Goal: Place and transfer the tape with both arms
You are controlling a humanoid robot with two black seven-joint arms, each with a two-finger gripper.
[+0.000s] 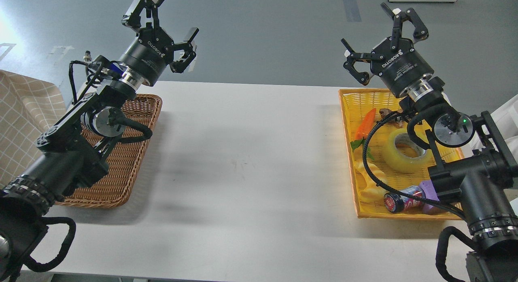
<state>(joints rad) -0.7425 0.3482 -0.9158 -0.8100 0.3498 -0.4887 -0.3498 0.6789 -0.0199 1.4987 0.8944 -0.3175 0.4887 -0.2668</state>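
Note:
The tape (404, 151), a thick translucent yellow roll with a grey-white core, lies in the yellow basket (347, 112) at the right, partly behind my right arm's cable. My right gripper (378, 35) is open and empty, raised above the basket's far end, well above the tape. My left gripper (162, 27) is open and empty, raised above the far end of the brown wicker basket (121, 172) at the left.
The yellow basket also holds an orange carrot toy (365, 123), a yellow croissant-shaped toy (370, 181), a can (400, 201) and a purple object (429, 191). A checked cloth (20, 120) lies at the far left. The white table (251, 160) spans between the baskets.

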